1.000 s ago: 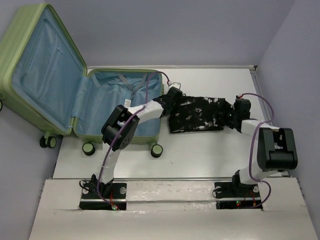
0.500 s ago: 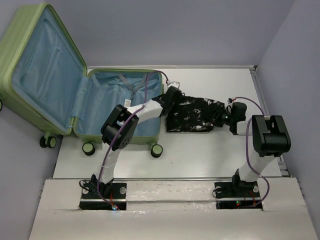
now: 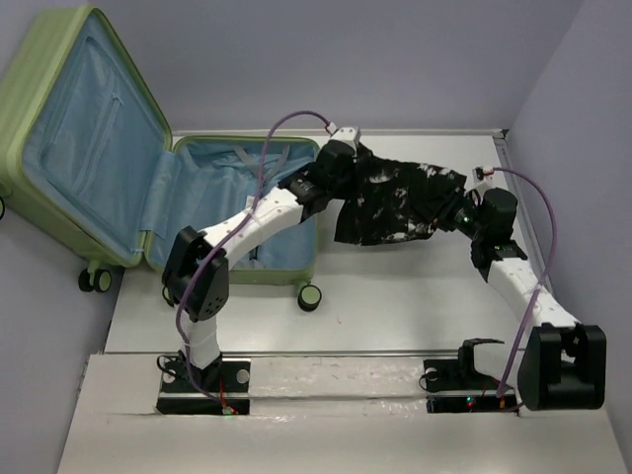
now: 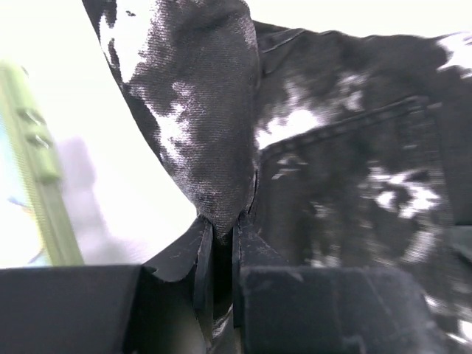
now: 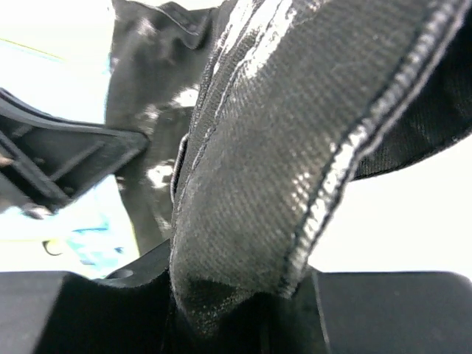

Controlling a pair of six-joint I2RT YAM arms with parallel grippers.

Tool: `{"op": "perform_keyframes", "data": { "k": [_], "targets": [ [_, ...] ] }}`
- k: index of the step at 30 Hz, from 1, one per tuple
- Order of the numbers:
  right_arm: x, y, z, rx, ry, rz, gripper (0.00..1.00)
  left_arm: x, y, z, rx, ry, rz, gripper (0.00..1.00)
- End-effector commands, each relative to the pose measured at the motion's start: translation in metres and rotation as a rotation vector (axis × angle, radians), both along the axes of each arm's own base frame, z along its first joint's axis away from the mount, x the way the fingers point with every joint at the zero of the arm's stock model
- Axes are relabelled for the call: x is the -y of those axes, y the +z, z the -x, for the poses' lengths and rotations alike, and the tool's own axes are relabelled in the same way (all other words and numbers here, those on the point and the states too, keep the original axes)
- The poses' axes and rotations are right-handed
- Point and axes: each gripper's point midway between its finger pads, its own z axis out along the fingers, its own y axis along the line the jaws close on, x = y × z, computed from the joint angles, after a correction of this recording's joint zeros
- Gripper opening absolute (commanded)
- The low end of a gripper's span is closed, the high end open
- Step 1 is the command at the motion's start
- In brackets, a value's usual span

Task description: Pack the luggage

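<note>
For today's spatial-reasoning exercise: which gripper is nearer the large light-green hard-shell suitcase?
Left. The left gripper holds the black-and-white garment beside the suitcase rim; the right gripper grips the garment's far end.

Suitcase (image 3: 94, 148): light-green shell, light-blue lining, black wheels (image 3: 309, 296). Garment (image 3: 395, 202): black with irregular white blotches, pale stitching along seams. Table (image 3: 395, 306): white. Arms (image 3: 518, 286): white with black joints; cables (image 3: 286, 123) purple.

Left arm (image 3: 259, 214) diagonal across the open luggage (image 3: 207, 188) interior.
</note>
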Motion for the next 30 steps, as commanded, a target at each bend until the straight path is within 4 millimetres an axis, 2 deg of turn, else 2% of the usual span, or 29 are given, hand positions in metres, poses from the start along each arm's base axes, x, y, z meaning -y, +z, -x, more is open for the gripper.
{"op": "perform_keyframes", "data": {
  "k": [1,3,4,5,6,7,8,9,10,11,12,13,14,15,16,17,18,19,20,21,22,23,24,25,28,29,30],
  "targets": [
    [-0.036,0.105,0.006,0.220,0.111,-0.008,0.07,-0.024,0.164,0.002,0.224,0.029,0.233,0.06],
    [-0.054,0.115,0.003,0.221,0.139,-0.016,0.07,-0.053,0.172,-0.002,0.223,0.081,0.223,0.06],
    [-0.062,0.135,-0.004,0.256,0.128,-0.015,0.07,-0.085,0.189,-0.009,0.250,0.140,0.234,0.06],
    [-0.087,0.143,0.000,0.263,0.183,-0.022,0.07,-0.104,0.194,-0.012,0.258,0.175,0.233,0.06],
    [-0.101,0.136,-0.011,0.234,0.195,-0.017,0.07,-0.127,0.202,-0.007,0.270,0.208,0.239,0.06],
    [-0.115,0.163,-0.017,0.284,0.213,-0.030,0.07,-0.165,0.204,-0.018,0.282,0.288,0.234,0.06],
    [-0.129,0.168,-0.022,0.287,0.231,-0.033,0.07,-0.186,0.207,-0.019,0.292,0.325,0.235,0.06],
    [-0.153,0.173,-0.020,0.287,0.276,-0.043,0.07,-0.206,0.196,-0.019,0.276,0.360,0.223,0.06],
    [-0.172,0.153,-0.035,0.234,0.294,-0.034,0.07,-0.231,0.205,-0.014,0.302,0.404,0.231,0.06],
    [-0.189,0.176,-0.042,0.269,0.315,-0.058,0.07,-0.271,0.204,-0.019,0.312,0.490,0.218,0.06],
    [-0.218,0.176,-0.036,0.263,0.366,-0.068,0.07,-0.289,0.191,-0.017,0.291,0.520,0.208,0.06],
    [-0.243,0.169,-0.052,0.245,0.386,-0.069,0.07,-0.316,0.191,-0.015,0.298,0.554,0.214,0.06],
    [-0.260,0.138,-0.053,0.184,0.407,-0.048,0.07,-0.317,0.185,-0.014,0.287,0.557,0.205,0.07],
    [-0.280,0.156,-0.058,0.219,0.423,-0.062,0.07,-0.347,0.173,-0.013,0.260,0.636,0.165,0.18],
    [-0.304,0.140,-0.052,0.171,0.462,-0.043,0.23,-0.365,0.164,-0.014,0.244,0.702,0.118,0.37],
    [-0.329,0.125,-0.070,0.159,0.484,-0.024,0.39,-0.393,0.157,-0.012,0.236,0.798,0.059,0.83],
    [-0.336,0.073,-0.067,0.047,0.510,0.041,0.55,-0.406,0.153,-0.010,0.226,0.839,0.029,0.99],
    [-0.341,0.082,-0.074,0.029,0.517,0.073,0.73,-0.418,0.153,-0.002,0.220,0.878,0.005,0.99],
    [-0.351,0.045,-0.078,-0.012,0.545,0.144,0.97,-0.422,0.157,0.004,0.235,0.901,-0.005,0.99],
    [-0.349,0.045,-0.081,-0.034,0.538,0.182,1.00,-0.415,0.175,0.017,0.301,0.886,0.024,0.99],
    [-0.349,0.036,-0.083,-0.035,0.547,0.216,1.00,-0.410,0.186,0.026,0.340,0.873,0.038,0.99],
    [-0.348,0.026,-0.085,-0.057,0.546,0.241,1.00,-0.398,0.205,0.043,0.401,0.841,0.069,0.99],
    [-0.348,0.023,-0.085,-0.056,0.549,0.248,1.00,-0.399,0.205,0.043,0.402,0.846,0.067,0.99],
    [-0.349,0.026,-0.083,-0.048,0.566,0.244,1.00,-0.383,0.220,0.059,0.440,0.804,0.091,0.99],
    [-0.347,0.043,-0.079,0.004,0.594,0.250,0.99,-0.388,0.236,0.098,0.488,0.860,0.070,0.98],
    [-0.347,0.048,-0.078,0.018,0.598,0.253,0.99,-0.394,0.237,0.108,0.496,0.884,0.066,0.97],
    [-0.345,0.053,-0.077,0.031,0.602,0.255,0.99,-0.399,0.229,0.115,0.489,0.909,0.049,0.94]
  ]
}}
